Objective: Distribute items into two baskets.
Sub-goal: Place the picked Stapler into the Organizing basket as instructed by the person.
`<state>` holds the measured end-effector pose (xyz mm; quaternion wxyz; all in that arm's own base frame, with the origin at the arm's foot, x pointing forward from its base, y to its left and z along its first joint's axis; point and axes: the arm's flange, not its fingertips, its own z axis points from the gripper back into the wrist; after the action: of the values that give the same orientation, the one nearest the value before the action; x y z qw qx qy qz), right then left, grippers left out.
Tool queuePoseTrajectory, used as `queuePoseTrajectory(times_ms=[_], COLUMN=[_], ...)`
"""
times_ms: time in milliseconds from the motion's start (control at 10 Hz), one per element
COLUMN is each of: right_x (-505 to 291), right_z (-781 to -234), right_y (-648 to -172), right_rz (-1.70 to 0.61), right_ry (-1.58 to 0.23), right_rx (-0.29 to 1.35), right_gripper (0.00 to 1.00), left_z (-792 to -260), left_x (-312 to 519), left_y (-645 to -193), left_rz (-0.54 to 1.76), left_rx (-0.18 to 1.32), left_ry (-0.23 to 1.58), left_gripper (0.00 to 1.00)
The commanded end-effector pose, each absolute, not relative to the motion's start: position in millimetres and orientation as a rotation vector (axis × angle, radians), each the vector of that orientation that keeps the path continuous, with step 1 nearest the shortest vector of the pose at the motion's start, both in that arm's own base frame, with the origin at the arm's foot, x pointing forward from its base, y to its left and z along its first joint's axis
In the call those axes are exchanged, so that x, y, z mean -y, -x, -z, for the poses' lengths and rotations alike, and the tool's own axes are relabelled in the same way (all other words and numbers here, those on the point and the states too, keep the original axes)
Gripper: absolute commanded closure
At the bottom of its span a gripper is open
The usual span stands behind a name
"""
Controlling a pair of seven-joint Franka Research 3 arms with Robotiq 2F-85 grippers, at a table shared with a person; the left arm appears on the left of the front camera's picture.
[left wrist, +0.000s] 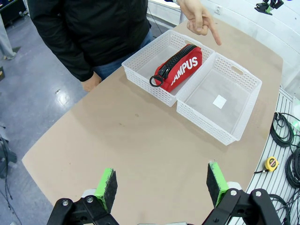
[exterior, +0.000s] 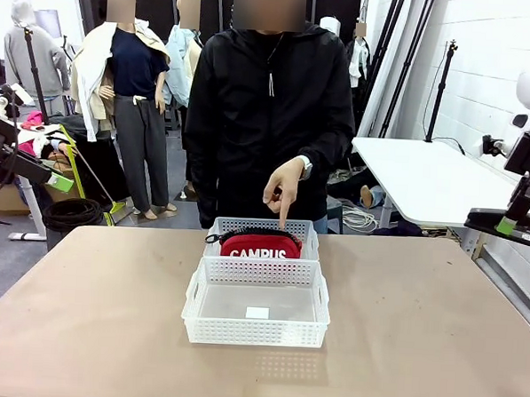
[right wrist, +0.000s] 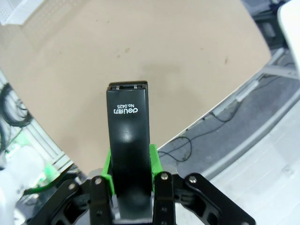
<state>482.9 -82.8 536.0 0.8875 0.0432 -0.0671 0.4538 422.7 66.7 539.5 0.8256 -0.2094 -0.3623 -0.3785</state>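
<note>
Two white perforated baskets stand end to end at the table's middle. In the far basket point(exterior: 309, 237) point(left wrist: 140, 70) lies the red CAMPUS pouch point(exterior: 261, 245) point(left wrist: 183, 68). The near basket point(exterior: 256, 333) point(left wrist: 234, 117) holds just a small white sticker. A person's hand point(exterior: 282, 186) point(left wrist: 199, 16) points a finger down at the far basket. My right gripper point(right wrist: 131, 164) is shut on the black stapler point(right wrist: 127, 136) point(exterior: 499, 225), held in the air over the table's right part. High over the table's left part, my left gripper point(left wrist: 161, 180) stands open with nothing in it.
The person stands at the far side behind the baskets. Broad bare tabletop point(exterior: 418, 331) surrounds the baskets on either side. A white table point(exterior: 426, 176) stands at the back right. Cables and a yellow tape measure point(left wrist: 271, 163) lie beyond the table's edge.
</note>
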Motion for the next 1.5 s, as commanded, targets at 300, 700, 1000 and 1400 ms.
queuePoseTrajectory(times_ms=[300,700,1000,1400], right_x=[6,-61,-100,-161], right_z=[-559,-556,-535,-534], right_y=[-478,-488,-502,-502], right_rz=[-1.072,-1.234,-1.318,-1.458], right_ry=[-0.064,-0.081,-0.138,-0.130], right_rx=[0.190,0.193,0.179,0.190], right_gripper=[1.00,1.00,1.00,1.00], left_z=[-540,-540,-540,-540], left_x=[-67,-67,-67,-67], left_y=[-422,-422,-422,-422], left_rz=[0.797,0.797,0.797,0.797], left_rx=[0.771,0.771,0.771,0.771], left_ry=[0.447,0.447,0.447,0.447], left_gripper=[0.00,0.00,0.00,0.00])
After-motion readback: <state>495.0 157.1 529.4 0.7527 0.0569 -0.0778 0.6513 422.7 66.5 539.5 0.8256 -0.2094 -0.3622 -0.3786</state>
